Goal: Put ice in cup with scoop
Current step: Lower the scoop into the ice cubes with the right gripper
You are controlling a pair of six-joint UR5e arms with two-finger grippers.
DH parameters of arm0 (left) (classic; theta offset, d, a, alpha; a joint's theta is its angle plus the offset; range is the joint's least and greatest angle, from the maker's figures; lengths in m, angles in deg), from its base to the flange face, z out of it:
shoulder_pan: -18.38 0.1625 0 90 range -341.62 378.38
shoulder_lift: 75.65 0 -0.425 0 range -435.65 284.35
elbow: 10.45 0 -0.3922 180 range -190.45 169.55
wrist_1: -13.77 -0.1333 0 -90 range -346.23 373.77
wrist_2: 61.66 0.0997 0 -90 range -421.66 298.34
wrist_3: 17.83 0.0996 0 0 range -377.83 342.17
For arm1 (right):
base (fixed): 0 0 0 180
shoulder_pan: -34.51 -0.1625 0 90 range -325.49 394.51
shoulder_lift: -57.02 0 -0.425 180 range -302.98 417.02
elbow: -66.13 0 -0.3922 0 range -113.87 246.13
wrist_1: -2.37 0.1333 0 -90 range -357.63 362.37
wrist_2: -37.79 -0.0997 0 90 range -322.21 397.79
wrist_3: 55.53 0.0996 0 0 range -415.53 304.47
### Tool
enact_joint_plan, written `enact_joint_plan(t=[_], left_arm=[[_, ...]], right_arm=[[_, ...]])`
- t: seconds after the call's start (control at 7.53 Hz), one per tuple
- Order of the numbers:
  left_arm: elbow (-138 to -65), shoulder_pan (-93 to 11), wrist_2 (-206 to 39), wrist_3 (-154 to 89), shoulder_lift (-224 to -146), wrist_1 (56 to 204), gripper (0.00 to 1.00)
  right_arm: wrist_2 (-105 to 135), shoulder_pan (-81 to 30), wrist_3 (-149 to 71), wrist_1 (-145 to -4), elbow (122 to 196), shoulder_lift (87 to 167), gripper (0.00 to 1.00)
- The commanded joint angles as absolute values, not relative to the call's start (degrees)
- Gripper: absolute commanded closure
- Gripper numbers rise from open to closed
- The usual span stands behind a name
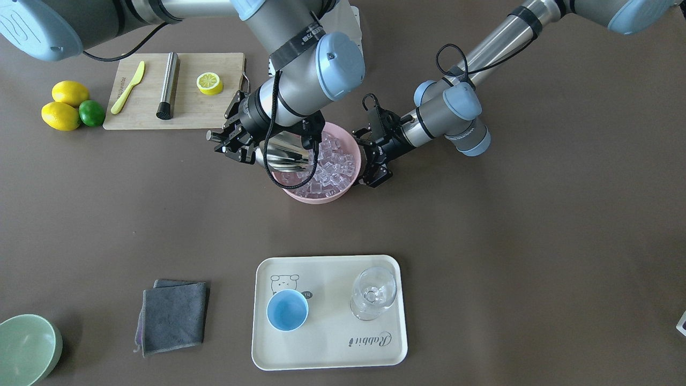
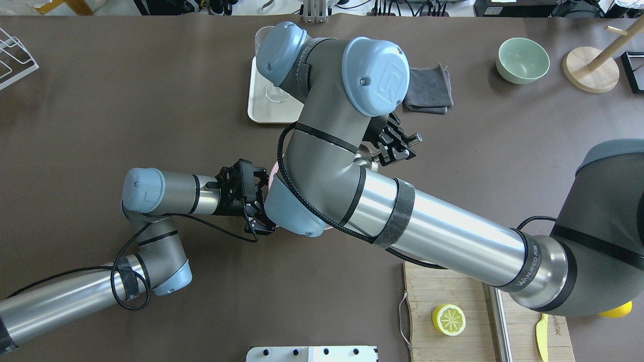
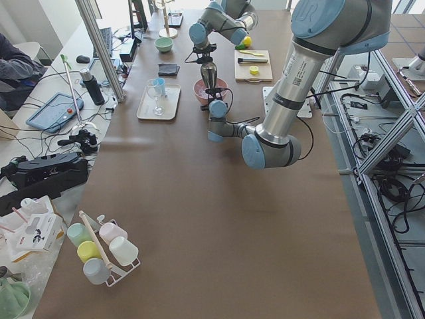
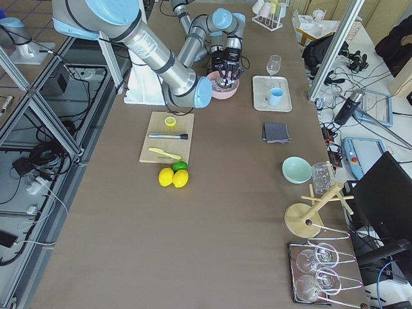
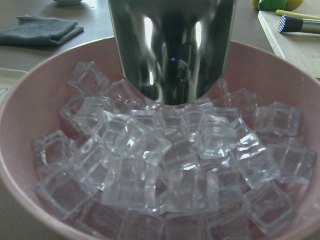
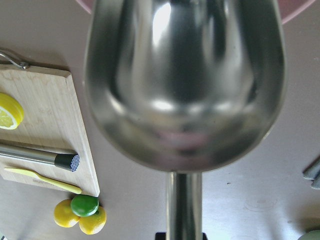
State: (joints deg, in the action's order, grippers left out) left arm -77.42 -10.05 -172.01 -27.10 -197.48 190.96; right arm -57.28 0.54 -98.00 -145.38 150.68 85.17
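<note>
Over the pink bowl, the right pincer clamps the scoop, lip on the ice, the left pincer sits at the rim, grip unclear, and a hard dig could skid the bowl or scatter cubes short of the cup on its tray.

The scoop is polished steel, mirror-bright. The ice is clear and glassy, in a matt pink bowl. Matt brown worktop — pale-grained wooden board, soft grey cloth.
</note>
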Motion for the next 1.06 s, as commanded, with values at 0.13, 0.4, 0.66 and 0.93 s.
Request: enact_joint_plan(t=[0.13,0.4,0.66,0.93], left_arm=[[-77.42,-10.01,-172.06,-27.14,-197.38,190.96,0.03],[-77.42,-10.01,-172.06,-27.05,-197.38,190.96,0.03],[-77.51,-10.01,-172.06,-27.05,-197.38,190.96,0.03],[-77.42,-9.92,-172.06,-27.05,-197.38,191.04,0.03]], right_arm=[[-56.79,0.32,-100.00,-151.24,154.62,85.40,1.00],[-55.47,0.23,-100.01,-153.80,154.38,84.97,1.00],[-54.76,0.32,-99.13,-153.20,150.71,84.01,1.00],[-54.50,0.32,-97.29,-151.54,147.71,82.69,1.00]])
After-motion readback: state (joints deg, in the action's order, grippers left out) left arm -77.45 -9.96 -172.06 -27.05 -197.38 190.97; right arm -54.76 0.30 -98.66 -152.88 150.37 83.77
